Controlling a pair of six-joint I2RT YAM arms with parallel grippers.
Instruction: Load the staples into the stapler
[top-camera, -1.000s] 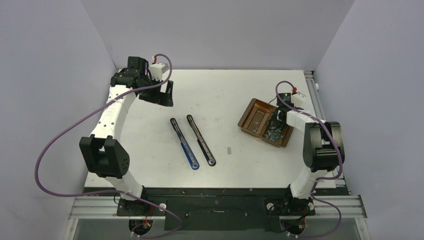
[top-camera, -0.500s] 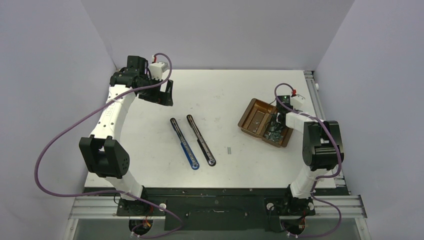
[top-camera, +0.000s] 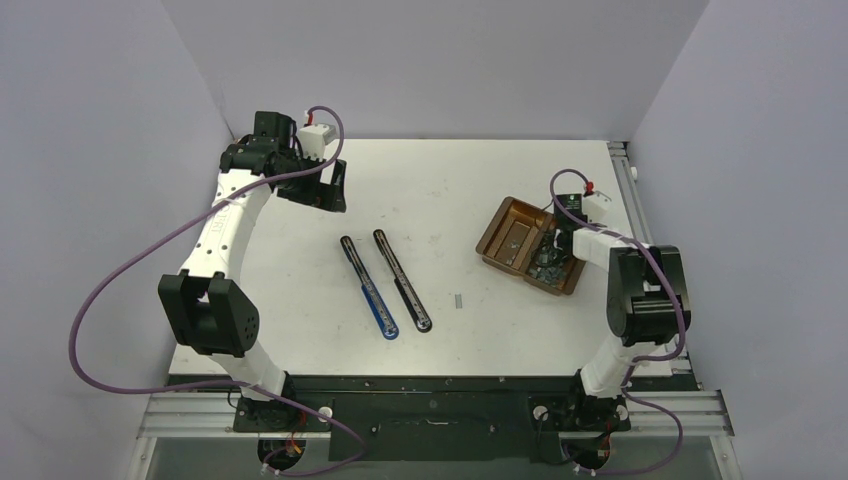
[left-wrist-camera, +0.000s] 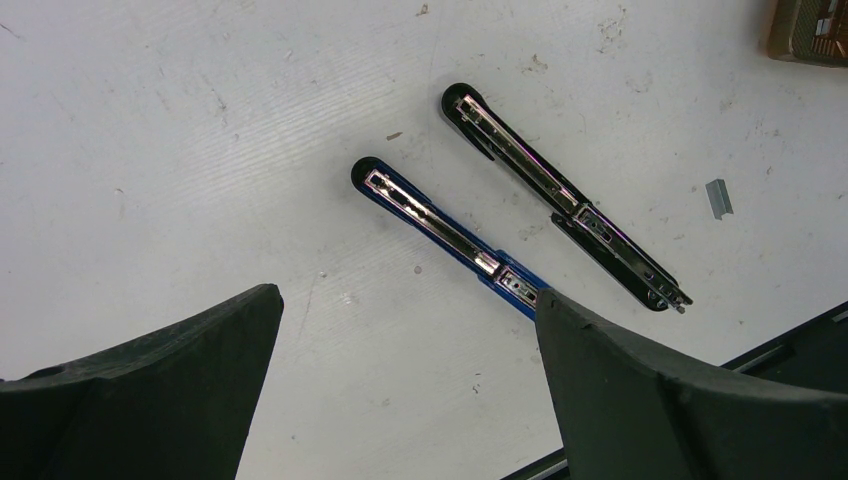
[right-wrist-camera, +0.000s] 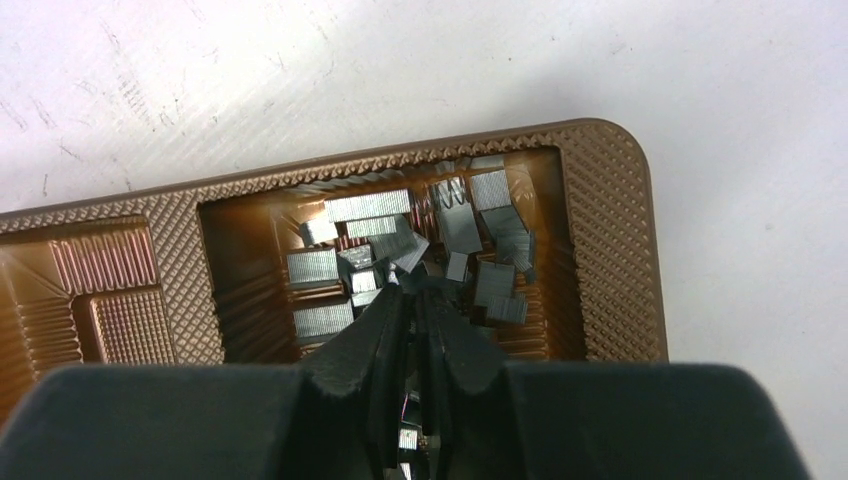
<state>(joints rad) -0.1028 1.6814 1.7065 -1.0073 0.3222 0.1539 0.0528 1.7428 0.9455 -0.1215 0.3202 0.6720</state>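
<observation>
A loose grey staple strip (top-camera: 459, 299) lies nearest, beside the opened-flat blue stapler (top-camera: 369, 286) and black stapler (top-camera: 401, 279). Beyond them, one compartment of the brown ribbed plastic tray (right-wrist-camera: 610, 250) holds the silver-grey staples (right-wrist-camera: 365, 207). The right gripper (right-wrist-camera: 415, 290), closed, dips among them. Farthest, the left gripper (left-wrist-camera: 405, 298) gapes wide.

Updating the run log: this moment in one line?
right gripper: shut among staples in tray | left gripper: open | blue stapler, black stapler: open

Robotics lab cell: lavender walls (top-camera: 420, 60), white table (top-camera: 450, 180), left arm (top-camera: 228, 225) and right arm (top-camera: 645, 290) on aluminium rails (top-camera: 180, 412).
</observation>
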